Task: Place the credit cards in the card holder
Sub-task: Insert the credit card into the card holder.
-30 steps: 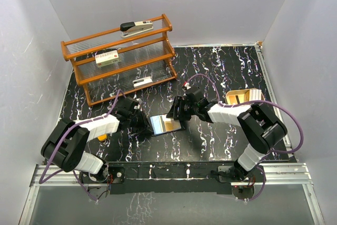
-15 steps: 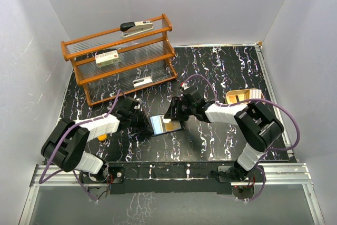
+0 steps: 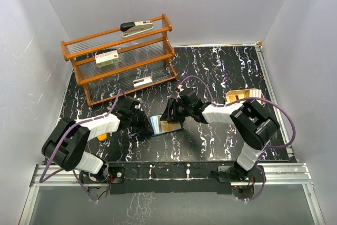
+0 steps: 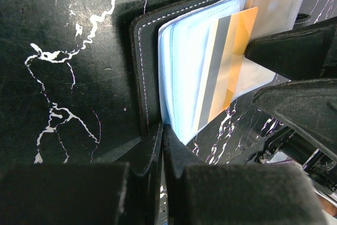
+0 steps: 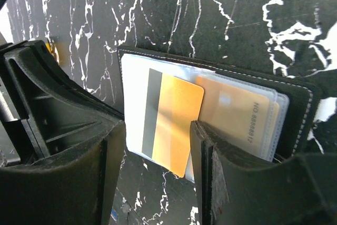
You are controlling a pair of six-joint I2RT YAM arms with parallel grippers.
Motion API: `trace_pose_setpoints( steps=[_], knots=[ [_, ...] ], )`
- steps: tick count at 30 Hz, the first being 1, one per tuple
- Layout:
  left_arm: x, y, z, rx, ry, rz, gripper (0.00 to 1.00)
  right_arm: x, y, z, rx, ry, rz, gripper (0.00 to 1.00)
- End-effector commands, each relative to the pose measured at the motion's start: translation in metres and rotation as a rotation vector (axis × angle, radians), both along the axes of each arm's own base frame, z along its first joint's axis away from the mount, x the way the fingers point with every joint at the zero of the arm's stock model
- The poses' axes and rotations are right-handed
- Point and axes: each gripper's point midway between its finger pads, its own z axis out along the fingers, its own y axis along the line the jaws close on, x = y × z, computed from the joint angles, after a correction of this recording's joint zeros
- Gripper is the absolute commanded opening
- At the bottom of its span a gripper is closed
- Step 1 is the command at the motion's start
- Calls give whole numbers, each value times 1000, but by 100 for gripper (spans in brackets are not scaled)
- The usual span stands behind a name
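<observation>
The black card holder (image 3: 164, 125) lies open on the marbled table, its shiny lining up. My left gripper (image 4: 162, 136) is shut on the edge of its cover (image 4: 141, 77). An orange card with a grey stripe (image 5: 171, 122) lies partly in the clear sleeves, also seen in the left wrist view (image 4: 226, 67). A tan numbered card (image 5: 242, 117) sits inside a sleeve. My right gripper (image 5: 158, 135) is open just above the orange card, one finger on each side. No dark card shows.
A wooden rack (image 3: 118, 59) with a stapler (image 3: 137, 26) stands at the back left. A tan tray (image 3: 243, 96) lies behind the right arm. A small orange block (image 3: 102, 138) sits by the left arm.
My right gripper has moved left over the card holder. The holder and the left gripper have barely shifted.
</observation>
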Motion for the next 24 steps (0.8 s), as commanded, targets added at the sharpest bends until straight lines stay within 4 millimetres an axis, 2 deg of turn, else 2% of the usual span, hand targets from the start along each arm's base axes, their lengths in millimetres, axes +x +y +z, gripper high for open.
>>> trace_pose_setpoints(
  steps=[1,6,13,14,15,20,24],
  knots=[
    [-15,-2,-9,23,48,-48,0,-2,16,8,91,-18,48,50],
    [-15,-1,-9,27,45,-51,0,-2,23,20,128,-51,94,50],
    [-16,2,-12,50,45,-56,0,2,26,25,121,-81,118,50],
    [-15,3,-12,52,44,-56,0,2,26,16,103,-65,122,50],
    [-16,3,-12,55,43,-56,0,2,26,15,100,-66,124,50],
    [-15,3,-10,51,37,-52,0,7,13,6,9,-55,70,50],
    [-14,4,-9,57,31,-50,0,11,7,17,-2,-71,21,50]
  ],
)
